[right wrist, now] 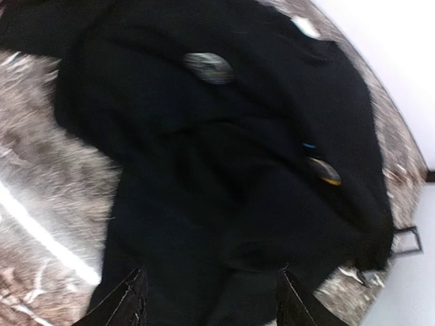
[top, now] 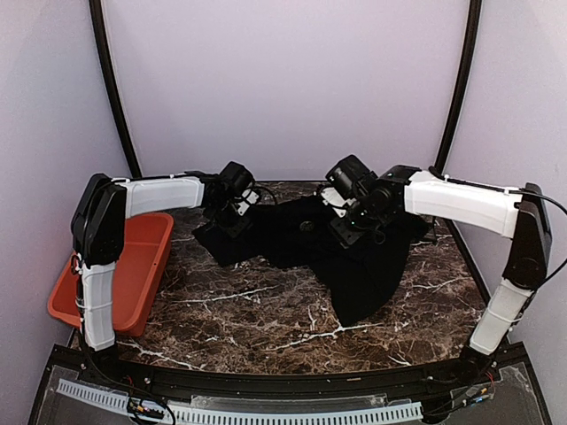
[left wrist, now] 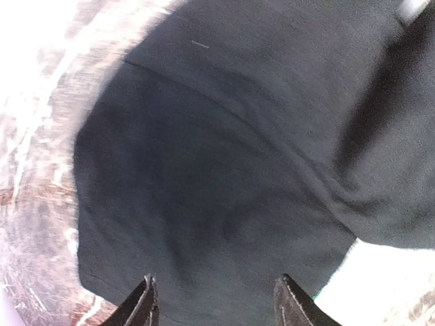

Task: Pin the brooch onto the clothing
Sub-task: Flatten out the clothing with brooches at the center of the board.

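Observation:
The clothing [top: 337, 252], a black T-shirt, lies crumpled across the middle of the dark marble table [top: 257, 310]. A small oval greyish brooch [right wrist: 209, 68], blurred, sits on the cloth, and a bit of blue-and-yellow print [right wrist: 323, 170] shows in a fold. My left gripper [top: 232, 215] hovers over the shirt's left part [left wrist: 224, 176]; its jaws [left wrist: 217, 299] stand open with only cloth below them. My right gripper [top: 347, 230] is over the shirt's middle [right wrist: 224, 204], jaws [right wrist: 211, 295] open and holding nothing.
An orange bin [top: 133, 270] hangs at the table's left edge beside the left arm. A white label [right wrist: 306, 26] shows near the shirt's collar. Purple walls close in the back and sides.

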Tool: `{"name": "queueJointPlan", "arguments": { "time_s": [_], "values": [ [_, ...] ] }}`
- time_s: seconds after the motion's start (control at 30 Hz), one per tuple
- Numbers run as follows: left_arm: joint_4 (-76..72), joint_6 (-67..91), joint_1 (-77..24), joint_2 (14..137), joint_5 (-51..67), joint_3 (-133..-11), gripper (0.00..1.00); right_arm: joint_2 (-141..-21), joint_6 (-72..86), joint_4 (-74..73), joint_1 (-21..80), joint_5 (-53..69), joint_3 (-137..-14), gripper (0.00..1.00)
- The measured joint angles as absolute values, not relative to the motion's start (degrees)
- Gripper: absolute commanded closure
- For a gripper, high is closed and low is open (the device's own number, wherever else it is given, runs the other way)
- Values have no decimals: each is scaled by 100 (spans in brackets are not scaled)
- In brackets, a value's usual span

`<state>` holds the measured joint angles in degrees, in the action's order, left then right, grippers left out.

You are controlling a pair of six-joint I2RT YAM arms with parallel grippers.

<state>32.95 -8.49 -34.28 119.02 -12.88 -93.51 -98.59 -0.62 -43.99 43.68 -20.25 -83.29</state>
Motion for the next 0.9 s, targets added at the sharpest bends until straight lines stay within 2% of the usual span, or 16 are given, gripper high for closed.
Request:
{"name": "queueJointPlan", "arguments": {
  "time_s": [0.17, 0.47, 0.6, 0.67, 0.8, 0.9],
  "values": [
    [3142, -725, -3201, 12014, -1389, -9618, 42, -10099, 8, -4152, 5000, -1610, -7968, 37],
    [2919, -558, -3210, 12409, -1634, -10079, 42, -11321, 276, -4018, 5284, -1627, -7913, 36],
    [2794, -526, -3214, 12639, -1815, -10311, 42, -11461, 377, -3892, 5312, -1612, -7929, 40],
    [2731, -528, -3216, 12759, -1933, -10388, 42, -11478, 410, -3857, 5312, -1597, -7937, 49],
    [2589, -593, -3271, 12988, -2246, -10398, 41, -11520, 451, -3771, 5310, -1476, -7944, 83],
    [2486, -821, -3380, 13233, -2615, -10449, 41, -11539, 499, -3708, 5310, -1284, -7931, 98]
  ]
}}
